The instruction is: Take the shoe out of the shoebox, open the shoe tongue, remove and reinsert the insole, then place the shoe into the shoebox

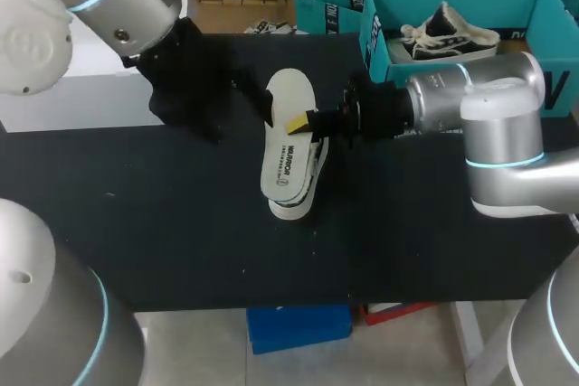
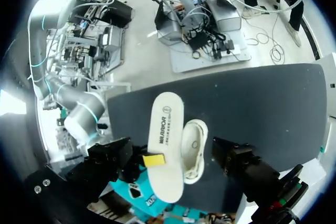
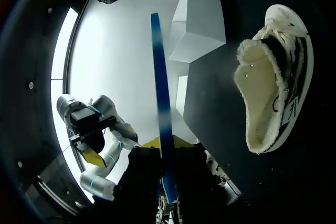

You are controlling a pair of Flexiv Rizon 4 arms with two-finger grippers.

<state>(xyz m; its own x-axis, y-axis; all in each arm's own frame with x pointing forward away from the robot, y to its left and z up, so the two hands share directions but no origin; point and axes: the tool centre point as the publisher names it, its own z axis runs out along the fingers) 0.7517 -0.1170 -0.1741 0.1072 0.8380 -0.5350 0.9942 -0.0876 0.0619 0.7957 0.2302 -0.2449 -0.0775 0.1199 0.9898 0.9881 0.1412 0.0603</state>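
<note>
1. White insole (image 1: 288,146) is hovering over the shoe (image 1: 312,185). The right fingers (image 1: 297,122) are pinching it from both sides at one long edge, roughly mid-length. That's a thin-edge hold, so I'm guessing it could be slipping or twisting as soon as it's pushed against anything.
2. Biggest worry for reinserting: the shoe is lying loose on the black table (image 1: 181,214) with nothing pinning it. If the insole's tip is catching on the fuzzy lining, the shoe is probably sliding away instead of taking it.
3. The insole is looking pretty stiff too. Fed in from a side grip, it may be jamming at the collar rather than going in flat.
4. Left arm (image 1: 109,2) is coming in over the far left of the table, with its black end just beside the insole. Its fingers are open, but no idea if it's ready to brace the shoe.
5. Looks-wise, the shoe is showing cream with dark stripes and a fleecy lining. It's sitting on the table right under the insole. The insole is showing print on its pale face and a blue edge from the right wrist view.
6. Teal shoebox (image 1: 543,6) is sitting at the far right with another shoe (image 1: 448,35) inside, so the drop-in could be getting crowded.
</note>
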